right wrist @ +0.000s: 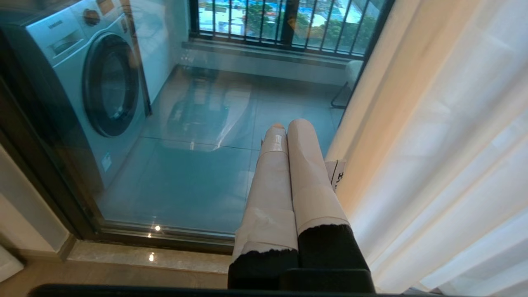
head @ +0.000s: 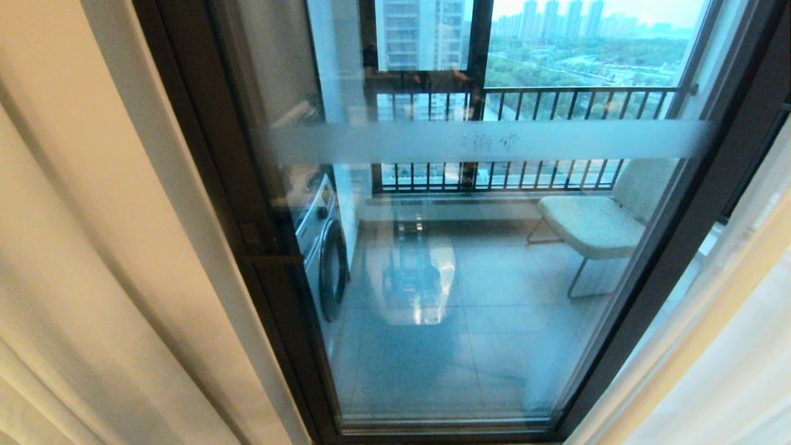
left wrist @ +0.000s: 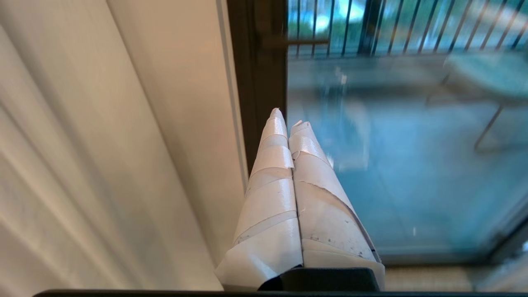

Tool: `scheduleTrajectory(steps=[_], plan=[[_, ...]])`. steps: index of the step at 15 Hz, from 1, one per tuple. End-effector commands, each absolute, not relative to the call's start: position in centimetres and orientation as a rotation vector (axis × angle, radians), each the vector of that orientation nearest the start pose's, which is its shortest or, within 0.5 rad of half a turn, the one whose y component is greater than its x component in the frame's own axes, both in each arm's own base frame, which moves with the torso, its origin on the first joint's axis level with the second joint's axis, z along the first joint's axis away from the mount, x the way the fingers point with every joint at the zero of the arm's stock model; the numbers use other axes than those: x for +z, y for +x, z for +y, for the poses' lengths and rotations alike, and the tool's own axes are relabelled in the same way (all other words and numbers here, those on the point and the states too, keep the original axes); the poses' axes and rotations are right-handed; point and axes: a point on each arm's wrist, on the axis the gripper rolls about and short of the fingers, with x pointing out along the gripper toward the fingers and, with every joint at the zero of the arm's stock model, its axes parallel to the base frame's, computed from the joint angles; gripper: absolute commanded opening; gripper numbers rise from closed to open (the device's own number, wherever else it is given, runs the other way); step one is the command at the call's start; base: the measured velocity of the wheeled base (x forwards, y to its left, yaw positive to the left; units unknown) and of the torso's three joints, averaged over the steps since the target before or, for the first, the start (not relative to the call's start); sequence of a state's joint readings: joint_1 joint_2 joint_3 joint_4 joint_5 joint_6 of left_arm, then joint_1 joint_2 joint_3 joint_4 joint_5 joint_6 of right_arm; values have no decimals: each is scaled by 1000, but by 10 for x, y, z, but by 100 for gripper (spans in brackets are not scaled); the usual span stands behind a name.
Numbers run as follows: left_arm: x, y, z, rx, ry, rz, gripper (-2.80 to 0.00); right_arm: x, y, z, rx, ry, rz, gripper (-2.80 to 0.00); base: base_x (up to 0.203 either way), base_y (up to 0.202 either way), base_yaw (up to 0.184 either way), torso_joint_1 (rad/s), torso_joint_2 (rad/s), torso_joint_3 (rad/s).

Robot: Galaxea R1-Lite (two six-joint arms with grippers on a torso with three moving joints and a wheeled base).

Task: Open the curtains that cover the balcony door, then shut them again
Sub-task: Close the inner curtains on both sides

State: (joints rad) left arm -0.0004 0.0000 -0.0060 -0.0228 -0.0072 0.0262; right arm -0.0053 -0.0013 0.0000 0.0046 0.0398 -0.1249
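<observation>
I've both grippers point(left wrist: 284, 117) point(right wrist: 288, 126) pressed together on nothing, because the curtains point(head: 93, 247) hang parted off the door point(head: 469, 278), ready for drawing across.

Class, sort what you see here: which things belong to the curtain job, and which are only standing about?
Belong to the job:
- curtains, drawn aside
- balcony door
- left end effector, shut
- right end effector, shut

Only standing about:
- washing machine
- chair
- railing
</observation>
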Motion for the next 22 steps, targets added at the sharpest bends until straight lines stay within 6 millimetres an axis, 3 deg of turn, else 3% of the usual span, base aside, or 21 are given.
scheduleTrajectory(steps=[1,5,9,14,18,22], plan=[[87,-24,0,-4,34,-113,-280,75,-23,1,36,-126,2,-280,0,0,0,0,0,0],[122,-34,0,26,142,-387,-280,75,-23,1,37,-125,2,-280,0,0,0,0,0,0],[159,-54,0,51,189,-530,-280,75,-23,1,37,-124,2,-280,0,0,0,0,0,0],[179,-69,1,74,177,-279,-280,75,-23,1,37,-124,2,-280,0,0,0,0,0,0],[218,-35,4,173,133,-54,-280,75,-23,1,37,-124,2,-280,0,0,0,0,0,0],[260,5,6,263,61,41,-280,75,-23,1,37,-124,2,-280,0,0,0,0,0,0]])
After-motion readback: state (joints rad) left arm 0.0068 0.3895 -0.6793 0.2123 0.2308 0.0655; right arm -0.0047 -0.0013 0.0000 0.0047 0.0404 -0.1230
